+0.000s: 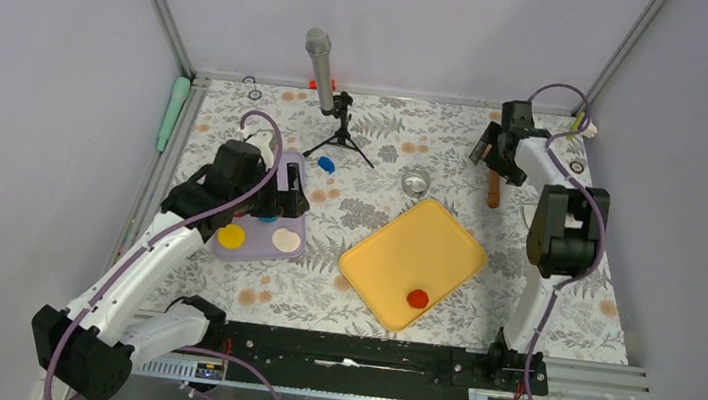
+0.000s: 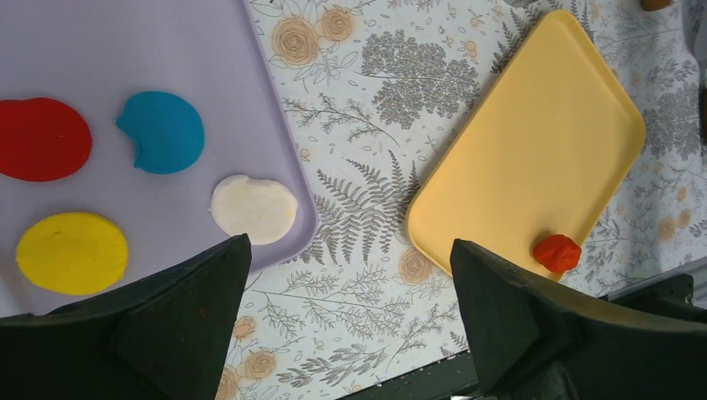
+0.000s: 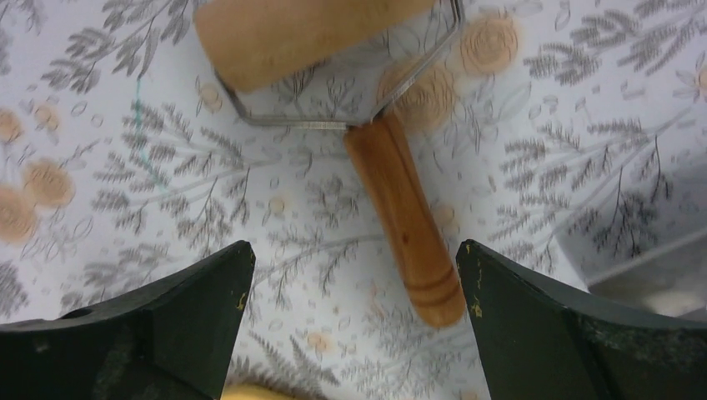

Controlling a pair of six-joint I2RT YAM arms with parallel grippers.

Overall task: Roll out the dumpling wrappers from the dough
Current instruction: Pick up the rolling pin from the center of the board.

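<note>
two arms are out over a floral-print table (image 1: 378, 132) with the rolling not yet begun: the left gripper (image 2: 348, 254) hangs with its jaws spread wide and nothing between them above the right edge of a lilac plastic tray (image 2: 125, 42), where one thin, flat red clay wrapper (image 2: 42, 139) lies beside blue (image 2: 162, 132), cream (image 2: 253, 208) and yellow (image 2: 72, 252) clay discs, each apart from the others. the unrolled dough, a small red clay lump (image 2: 557, 252), sits alone near the front corner of a yellow rectangular tray (image 2: 534, 125) mid-table, well apart from both arms. at the far right the right gripper (image 3: 354, 247), likewise wide apart and empty, moves over a wooden rolling pin (image 3: 404, 225) lying flat, its handle pointing between the fingers. the lump looks light, soft and slightly tacky, likely to dent under a firm squeeze, so a gentle pinch across its middle would suit it. the finished wrapper seems floppy and prone to folding or tearing if pinched at the rim. the pin is rigid and may roll, so its narrow handle looks the surest hold.
</note>
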